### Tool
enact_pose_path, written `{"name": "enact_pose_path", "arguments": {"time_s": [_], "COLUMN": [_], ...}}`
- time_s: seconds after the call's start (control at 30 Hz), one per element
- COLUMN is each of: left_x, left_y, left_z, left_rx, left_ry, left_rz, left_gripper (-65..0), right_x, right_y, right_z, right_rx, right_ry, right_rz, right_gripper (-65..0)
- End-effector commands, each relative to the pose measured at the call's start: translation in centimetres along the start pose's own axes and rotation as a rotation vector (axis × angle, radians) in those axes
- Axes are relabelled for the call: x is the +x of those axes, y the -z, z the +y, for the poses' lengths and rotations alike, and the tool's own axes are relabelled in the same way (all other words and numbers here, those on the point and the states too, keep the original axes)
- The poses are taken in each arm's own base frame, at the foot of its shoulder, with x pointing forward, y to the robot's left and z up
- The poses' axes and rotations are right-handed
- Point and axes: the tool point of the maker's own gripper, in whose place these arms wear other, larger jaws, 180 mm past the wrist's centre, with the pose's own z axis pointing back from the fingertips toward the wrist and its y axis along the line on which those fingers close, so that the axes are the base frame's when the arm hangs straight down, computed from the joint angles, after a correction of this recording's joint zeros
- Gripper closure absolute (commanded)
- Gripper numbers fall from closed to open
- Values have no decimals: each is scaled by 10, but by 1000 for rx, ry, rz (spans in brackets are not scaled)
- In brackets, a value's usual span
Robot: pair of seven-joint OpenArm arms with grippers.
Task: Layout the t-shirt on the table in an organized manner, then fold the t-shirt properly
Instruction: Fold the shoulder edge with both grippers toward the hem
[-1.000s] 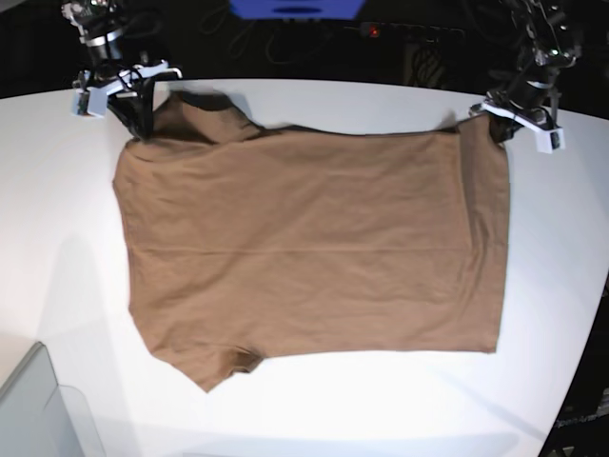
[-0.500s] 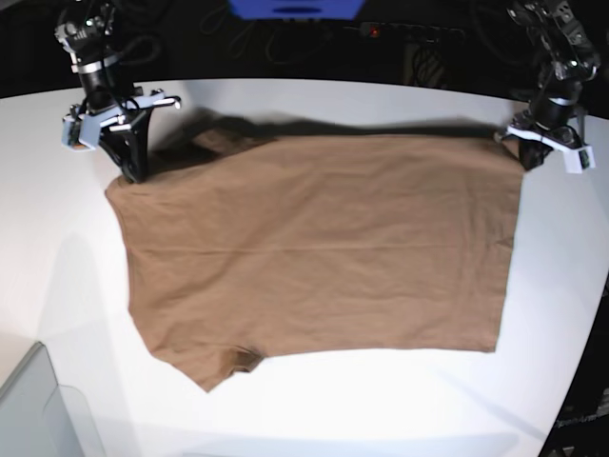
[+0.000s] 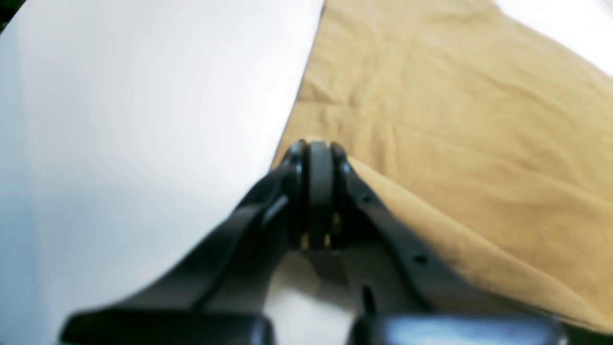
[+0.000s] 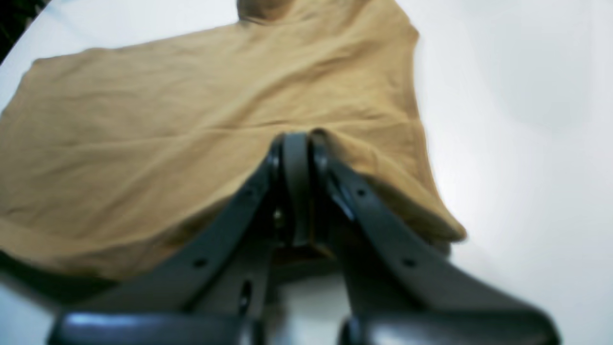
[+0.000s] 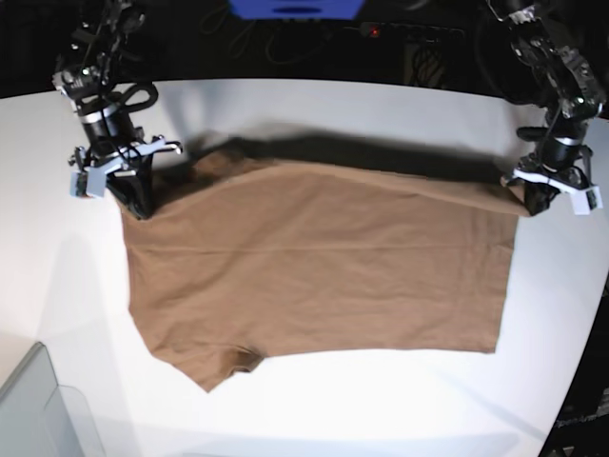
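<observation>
The tan-brown t-shirt (image 5: 324,276) lies spread on the white table (image 5: 333,409), one sleeve pointing to the near left. Its far edge is lifted and casts a dark shadow behind it. My left gripper (image 5: 533,205) at the right is shut on the far right corner. In the left wrist view the left gripper (image 3: 318,148) pinches the t-shirt (image 3: 455,120) hem beside bare table (image 3: 119,120). My right gripper (image 5: 136,205) at the left is shut on the far left corner. The right wrist view shows the right gripper (image 4: 297,141) clamped on a fold of the t-shirt (image 4: 167,120).
A grey translucent bin corner (image 5: 38,409) sits at the near left. A blue object (image 5: 295,8) and cables lie beyond the table's far edge. The curved table edge (image 5: 580,371) runs close to the shirt's right side.
Both grippers have moved toward the near side of the table, carrying the shirt's far edge with them. The far edge has risen off the table and the far sleeve hangs behind it.
</observation>
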Motion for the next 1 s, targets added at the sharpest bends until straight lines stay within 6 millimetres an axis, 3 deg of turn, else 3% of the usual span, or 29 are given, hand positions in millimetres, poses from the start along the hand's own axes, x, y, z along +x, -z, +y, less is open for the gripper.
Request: {"name": "enact_pose_path", "arguments": {"time_s": [0.0,0.33,0.73,0.97], "left_x": [15,26,65,52], "left_y": [3,30,44,66], "left_z": [1,11,-3,1], "left_rx": [-3,-3,-29,-8], "left_ry": [-1,-45,-57,-78], "left_rz": [-46,-45,-130,-69], "left_gripper": [0,0,-1,-1], "right_x": [17,26,43,38], "right_y": [3,38,74,88], "right_z": [-3,-15,-22,-29], "right_rx": [9,22,37,37], "right_ry": [-10,5,40,66], "right_rz": [-56,-67,-98,-78], "right_gripper": [0,0,0,0]}}
